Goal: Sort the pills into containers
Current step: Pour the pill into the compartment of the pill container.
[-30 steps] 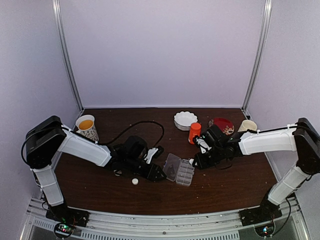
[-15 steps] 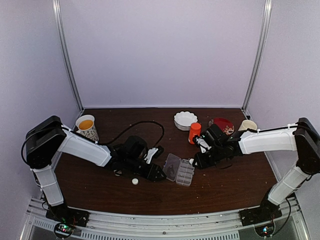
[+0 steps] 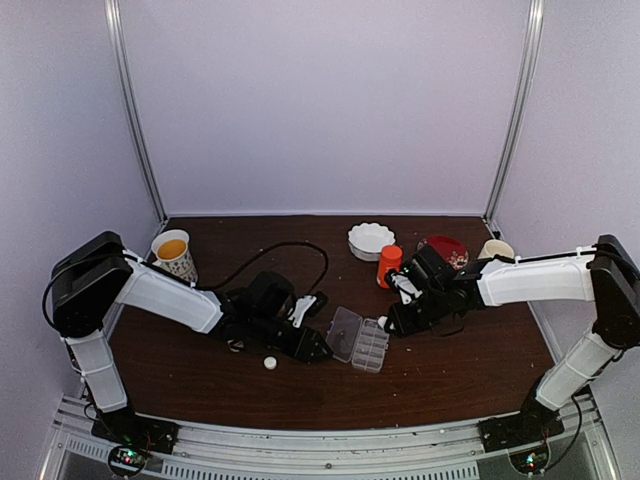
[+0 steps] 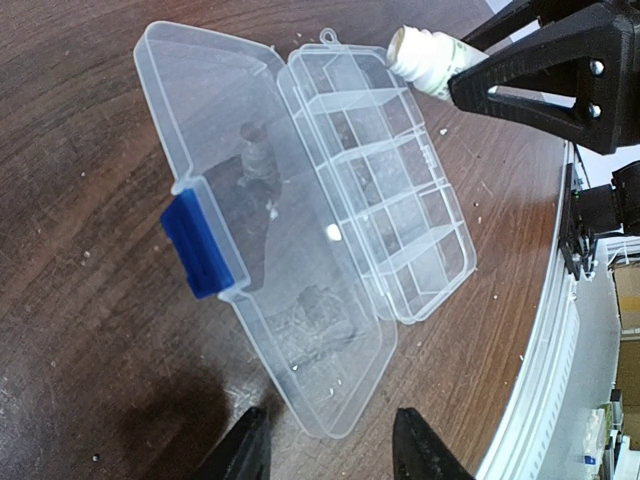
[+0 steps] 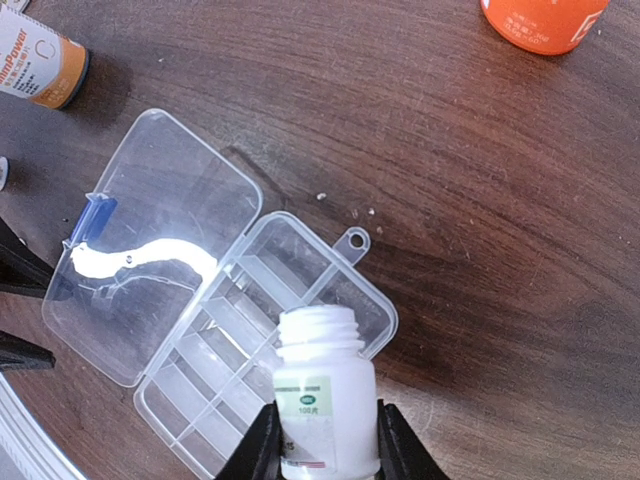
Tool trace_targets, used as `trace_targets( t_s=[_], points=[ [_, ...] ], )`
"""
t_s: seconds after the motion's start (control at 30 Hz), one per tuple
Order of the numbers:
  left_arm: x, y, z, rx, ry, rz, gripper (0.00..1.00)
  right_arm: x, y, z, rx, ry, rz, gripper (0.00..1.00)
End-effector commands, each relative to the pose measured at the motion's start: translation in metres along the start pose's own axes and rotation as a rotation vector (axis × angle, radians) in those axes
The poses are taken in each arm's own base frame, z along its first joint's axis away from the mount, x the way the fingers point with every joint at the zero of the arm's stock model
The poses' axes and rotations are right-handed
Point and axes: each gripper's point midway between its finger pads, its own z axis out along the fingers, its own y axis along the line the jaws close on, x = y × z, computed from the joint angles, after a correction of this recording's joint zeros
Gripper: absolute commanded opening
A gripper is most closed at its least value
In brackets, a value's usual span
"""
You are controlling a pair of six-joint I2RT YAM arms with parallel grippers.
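Observation:
The clear pill box (image 3: 360, 341) lies open between both arms, its lid (image 4: 250, 200) with a blue latch (image 4: 196, 245) folded flat beside the cells (image 4: 385, 190). No pill shows in the cells. My right gripper (image 5: 322, 442) is shut on an uncapped small white bottle (image 5: 325, 395), tilted with its mouth over the end cells (image 5: 250, 340). My left gripper (image 4: 335, 455) is open just short of the lid's near corner, with nothing between its fingers. In the top view it (image 3: 322, 348) sits left of the box, the right gripper (image 3: 393, 322) to its right.
A white cap (image 3: 269, 363) lies by the left arm. An orange bottle (image 3: 389, 265), white bowl (image 3: 371, 240), red plate (image 3: 443, 250) and beige cup (image 3: 494, 250) stand behind the box. A cup of orange liquid (image 3: 173, 255) is far left. A grey-capped labelled bottle (image 5: 35, 65) lies nearby.

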Motion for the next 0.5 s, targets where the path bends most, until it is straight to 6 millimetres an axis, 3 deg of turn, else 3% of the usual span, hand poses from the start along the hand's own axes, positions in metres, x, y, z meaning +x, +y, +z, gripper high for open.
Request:
trace_targets(
  t_s=[0.0, 0.13, 0.23, 0.37, 0.47],
  points=[
    [-0.006, 0.0, 0.003, 0.012, -0.018, 0.007, 0.45, -0.01, -0.004, -0.007, 0.03, -0.028, 0.003, 0.0],
    [-0.006, -0.001, 0.003, 0.013, -0.018, 0.008, 0.45, -0.009, 0.007, -0.007, -0.034, -0.015, -0.006, 0.0],
    [-0.006, -0.001, 0.003, 0.013, -0.017, 0.008, 0.45, -0.006, -0.01, -0.005, 0.076, 0.019, -0.007, 0.0],
    [-0.005, 0.0, 0.003, 0.013, -0.016, 0.007, 0.45, -0.007, -0.004, -0.004, 0.038, 0.013, -0.016, 0.0],
    [-0.005, 0.0, 0.004, 0.012, -0.016, 0.007, 0.45, -0.006, -0.015, -0.004, 0.112, 0.038, -0.021, 0.0]
  ],
)
